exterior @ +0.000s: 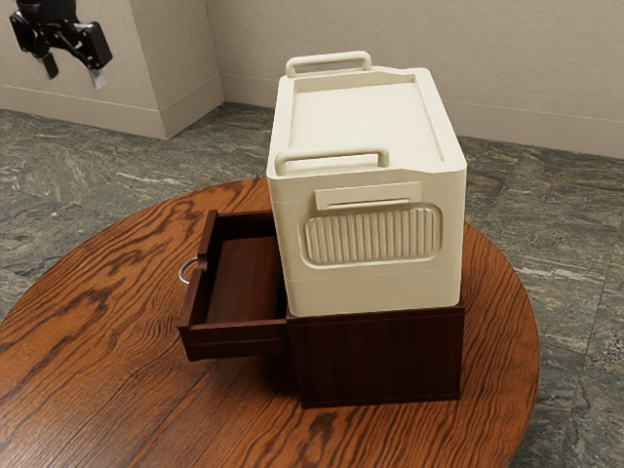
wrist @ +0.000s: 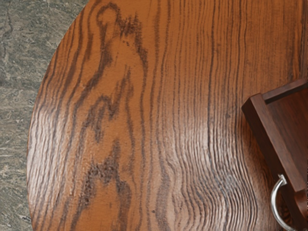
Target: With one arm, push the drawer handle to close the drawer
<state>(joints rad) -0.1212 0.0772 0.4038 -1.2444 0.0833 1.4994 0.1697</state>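
At the exterior view's upper left, my gripper [exterior: 72, 78] hangs high above and away from the drawer, its two fingers spread apart with nothing between them. The dark red-brown drawer [exterior: 239, 336] is pulled out of its cabinet [exterior: 380, 359] toward the exterior view's left. A curved silver handle [exterior: 184, 270] is fixed to the drawer's front. In the wrist view, part of the drawer [wrist: 276, 137] appears with its handle [wrist: 275, 202], and bare wood lies beside them.
A cream box [exterior: 375, 239] with two raised bar handles rests on top of the cabinet. Both stand on a round wooden table [exterior: 127, 341], whose curved edge also crosses the wrist view. Walls rise behind.
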